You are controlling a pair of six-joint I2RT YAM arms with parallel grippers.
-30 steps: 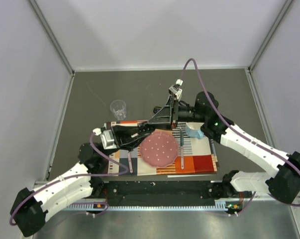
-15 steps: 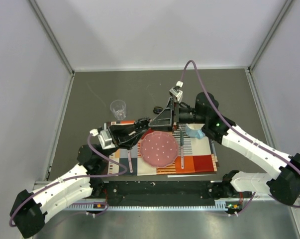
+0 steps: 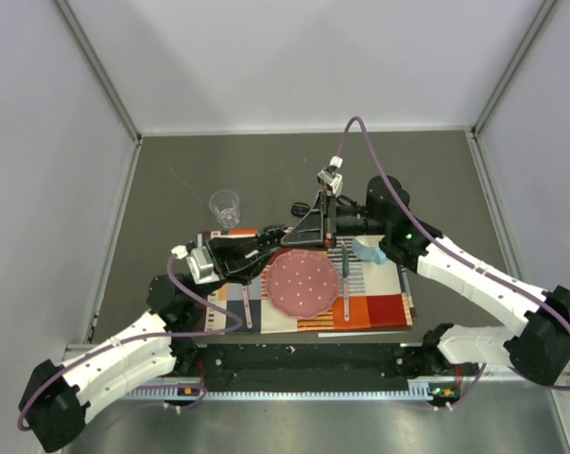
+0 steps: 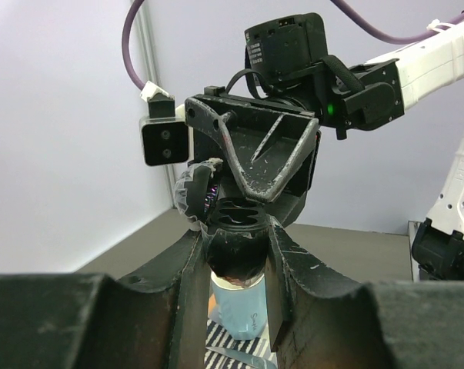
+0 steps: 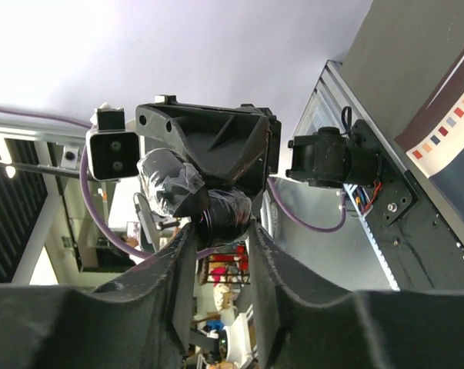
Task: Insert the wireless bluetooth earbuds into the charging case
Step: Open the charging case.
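Left wrist view: the small, black, pebble-shaped charging case [image 4: 235,254] is being clamped in the partly open jaws of the left gripper [image 4: 238,231] and held in the air. What look like two oval hollows are being shown at its top. The tiny glossy black earbuds are not being made out in any view.

Over the last second the case is being held still for the right gripper [image 5: 221,229]. Its jaws are being drawn in from a wider spread and are now flanking the case's smooth rounded shell [image 5: 225,215]. Whether a firm grip is being made there cannot be told. A two-handed hold or handover is being judged as under way, and insertion as not yet done.

Below, a round, pink, speckled plate [image 3: 303,284] is being seen on a colour-block cloth placemat [image 3: 379,307]. A pale blue mug [image 3: 370,249] is standing beside the plate, and a clear ribbed plastic cup [image 3: 225,205] is standing apart on the matt grey tabletop [image 3: 171,170].
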